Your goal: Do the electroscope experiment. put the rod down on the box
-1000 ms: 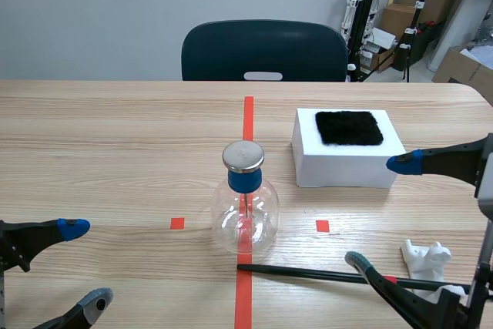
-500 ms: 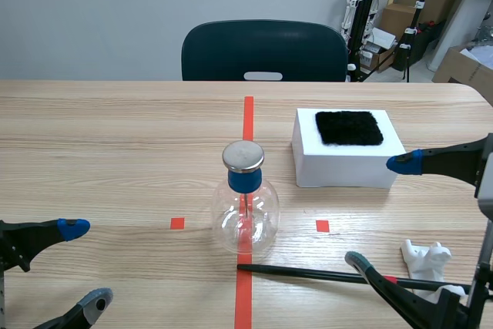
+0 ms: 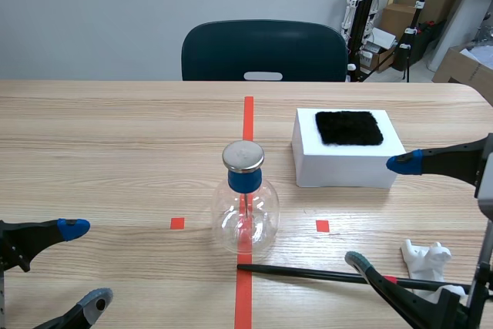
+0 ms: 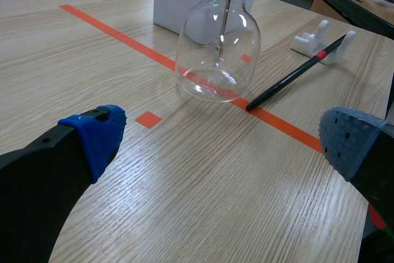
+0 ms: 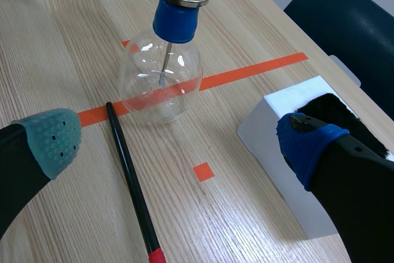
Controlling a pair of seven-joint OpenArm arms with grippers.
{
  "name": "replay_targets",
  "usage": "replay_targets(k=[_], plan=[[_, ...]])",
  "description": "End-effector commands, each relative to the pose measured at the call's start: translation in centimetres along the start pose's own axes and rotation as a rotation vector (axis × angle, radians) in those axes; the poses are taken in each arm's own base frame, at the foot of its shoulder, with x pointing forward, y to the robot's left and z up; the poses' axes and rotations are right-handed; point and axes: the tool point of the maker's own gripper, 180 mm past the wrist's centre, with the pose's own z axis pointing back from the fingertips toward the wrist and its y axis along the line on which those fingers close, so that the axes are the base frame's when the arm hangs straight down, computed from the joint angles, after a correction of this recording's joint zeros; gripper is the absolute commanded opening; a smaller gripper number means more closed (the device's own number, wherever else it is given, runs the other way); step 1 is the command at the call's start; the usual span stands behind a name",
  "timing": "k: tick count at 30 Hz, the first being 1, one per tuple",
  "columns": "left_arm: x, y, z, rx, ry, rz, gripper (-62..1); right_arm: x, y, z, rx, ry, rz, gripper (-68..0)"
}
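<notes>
A thin black rod (image 3: 308,273) with a red band lies tilted, its tip on the table and its other end on the white stand, in front of the glass electroscope flask (image 3: 245,217); it also shows as the rod (image 5: 132,189) and the rod (image 4: 289,79) in the wrist views. The flask has a blue collar and a metal disc on top. A white box (image 3: 347,161) with a black fur patch (image 3: 349,127) stands at the right rear. My right gripper (image 3: 377,213) is open, above the rod's right part. My left gripper (image 3: 83,263) is open at the near left, holding nothing.
A white plastic rod stand (image 3: 426,258) sits at the near right, by the rod's end. A dark chair (image 3: 264,50) stands beyond the far table edge. Cardboard boxes and stands fill the back right corner.
</notes>
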Motion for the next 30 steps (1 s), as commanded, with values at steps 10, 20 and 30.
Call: replay_targets(k=[10, 20, 30], plan=[[0.71, 0.34, -0.22, 0.007, -0.031, -0.006, 1.4, 0.95, -0.52, -0.14, 0.0, -0.032, 0.019, 0.4], [0.71, 0.34, -0.22, 0.007, -0.031, -0.006, 1.4, 0.68, -0.52, -0.15, 0.0, -0.017, 0.019, 0.4], [0.71, 0.34, -0.22, 0.007, -0.031, -0.006, 1.4, 0.68, -0.52, -0.15, 0.0, -0.017, 0.019, 0.4]])
